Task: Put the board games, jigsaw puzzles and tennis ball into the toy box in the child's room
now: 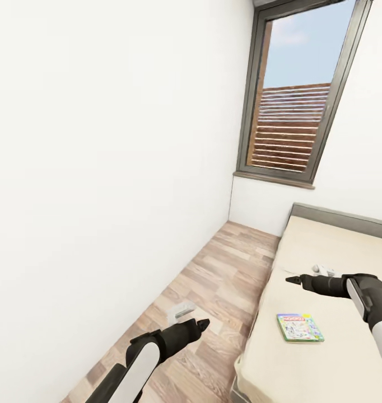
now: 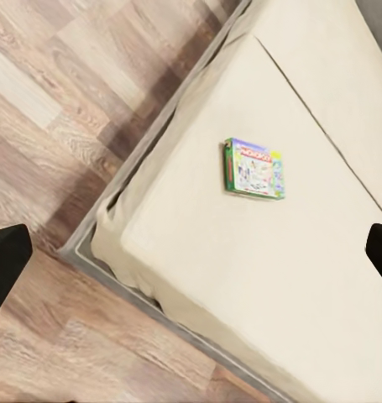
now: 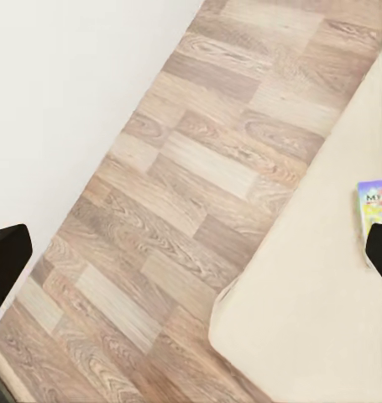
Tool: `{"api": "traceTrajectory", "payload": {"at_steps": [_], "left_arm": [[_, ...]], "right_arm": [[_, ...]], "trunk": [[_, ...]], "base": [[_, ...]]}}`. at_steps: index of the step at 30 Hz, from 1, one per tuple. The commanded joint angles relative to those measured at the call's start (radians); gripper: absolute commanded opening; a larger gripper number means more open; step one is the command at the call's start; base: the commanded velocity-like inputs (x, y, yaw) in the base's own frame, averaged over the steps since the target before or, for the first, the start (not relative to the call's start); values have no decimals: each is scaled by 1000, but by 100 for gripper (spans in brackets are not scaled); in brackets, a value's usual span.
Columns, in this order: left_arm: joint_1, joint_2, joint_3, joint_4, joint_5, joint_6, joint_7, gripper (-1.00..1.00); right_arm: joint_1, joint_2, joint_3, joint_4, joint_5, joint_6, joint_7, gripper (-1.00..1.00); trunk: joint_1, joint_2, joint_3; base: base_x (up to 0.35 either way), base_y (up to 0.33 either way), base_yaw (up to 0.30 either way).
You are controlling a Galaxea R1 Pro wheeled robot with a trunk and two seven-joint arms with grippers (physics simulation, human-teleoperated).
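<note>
A board game lies on the bed, near its left edge. Plank floor runs between bed and left wall; a window stands beyond.

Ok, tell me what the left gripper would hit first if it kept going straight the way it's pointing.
Probably the bed: the left wrist view looks along the left gripper onto its beige sheet, just short of the board game. Depth is uncertain.
</note>
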Motion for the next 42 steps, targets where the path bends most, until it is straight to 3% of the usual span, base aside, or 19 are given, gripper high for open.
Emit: {"api": "traceTrajectory", "payload": {"at_steps": [1, 8, 21, 22, 24, 26, 27, 30, 42], "left_arm": [[-1, 1, 0, -1, 10, 1, 10, 100], [3, 27, 11, 19, 17, 0, 8, 100], [4, 33, 16, 32, 21, -1, 9, 100], [4, 34, 28, 23, 25, 1, 9, 100], [10, 35, 96, 18, 46, 7, 12, 100], [23, 36, 128, 20, 51, 7, 12, 100], [64, 52, 170, 22, 57, 2, 10, 100], [81, 64, 186, 23, 59, 0, 9, 100], [83, 66, 195, 23, 68, 0, 8, 100]], "right_arm": [[-1, 0, -5, 0, 8, 7, 9, 100], [-1, -14, -6, 5, 8, 12, 13, 100], [16, -17, -5, 5, 17, -4, 19, 100], [28, -17, -5, 5, 18, -46, 21, 100], [36, -17, -5, 5, 20, -85, 25, 100], [38, -17, -4, 5, 21, -91, 32, 100], [40, -17, -3, 2, 22, -45, 44, 100], [41, -11, -1, -7, 23, 1, 49, 100], [41, -13, -3, -9, 26, 12, 50, 100]], "trunk": [[1, -2, -2], [1, -2, -2], [1, -2, -2], [1, -2, -2], [1, -2, -2], [1, -2, -2], [1, -2, -2], [1, -2, -2], [1, -2, -1]], "base": [[341, -35, -295], [301, -46, -295], [39, -64, -181], [1, -45, -11], [1, -24, -6], [0, -13, -3], [22, -4, -1], [77, -127, 13], [75, -261, 183]]}}
